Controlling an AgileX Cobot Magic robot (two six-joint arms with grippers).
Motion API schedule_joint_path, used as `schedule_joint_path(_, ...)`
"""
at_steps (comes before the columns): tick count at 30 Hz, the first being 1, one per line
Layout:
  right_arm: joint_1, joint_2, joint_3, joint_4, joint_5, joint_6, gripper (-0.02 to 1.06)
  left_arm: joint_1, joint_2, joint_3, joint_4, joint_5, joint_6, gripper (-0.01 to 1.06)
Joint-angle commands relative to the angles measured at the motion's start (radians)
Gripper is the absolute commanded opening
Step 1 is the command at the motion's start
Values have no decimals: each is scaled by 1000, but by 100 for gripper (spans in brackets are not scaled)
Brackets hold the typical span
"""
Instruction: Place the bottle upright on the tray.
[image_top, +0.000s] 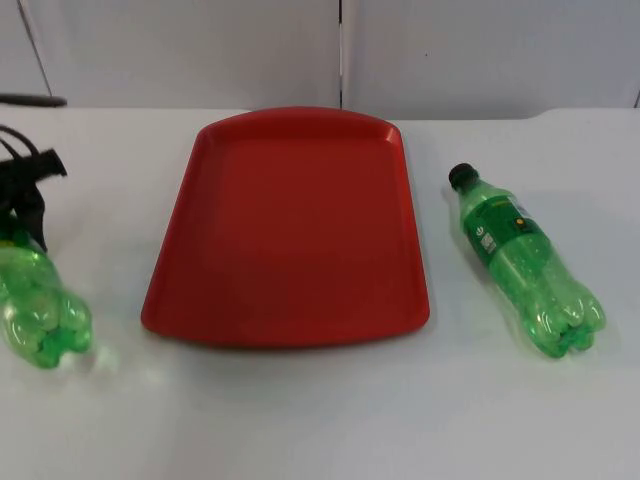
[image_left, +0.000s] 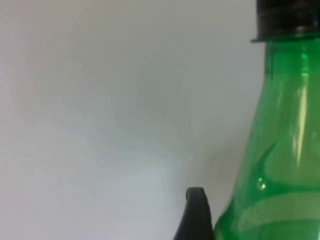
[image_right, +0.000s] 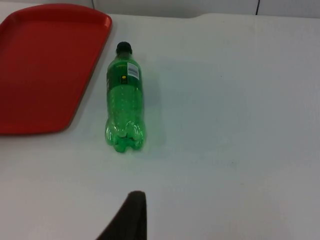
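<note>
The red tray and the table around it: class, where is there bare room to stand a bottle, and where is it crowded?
The red tray has its whole floor bare. Table strips lie free between the tray and each green bottle, and along the near edge. It is crowded at the left, where the left gripper sits at the left bottle. The right bottle lies apart from the tray.

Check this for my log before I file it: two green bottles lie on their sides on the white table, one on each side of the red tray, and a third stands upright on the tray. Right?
Not quite: the top view shows nothing standing on the red tray. Also, only the right bottle lies on its side on the white table; the left gripper holds the left bottle.
</note>
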Motion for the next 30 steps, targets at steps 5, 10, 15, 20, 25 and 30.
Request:
schedule_joint_path(5,-1,-3,2,2,-4,3,105,-7,-144,-2,-97,-3,120,0)
schedule_joint_path(10,-1,-3,2,2,-4,3,105,-7,-236,-2,-234,-69,287,0)
schedule_joint_path(15,-1,-3,2,2,-4,3,105,-7,-318,-2,-429,-146,473,0)
schedule_joint_path(20,-1,-3,2,2,-4,3,105,-21,-383,-2,-613,-220,695,0)
schedule_joint_path(25,-1,-3,2,2,-4,3,105,-94,-413,-2,-684,-349,867,0)
schedule_joint_path(30,-1,-3,2,2,-4,3,105,-192,-424,-2,-731,-522,959,0)
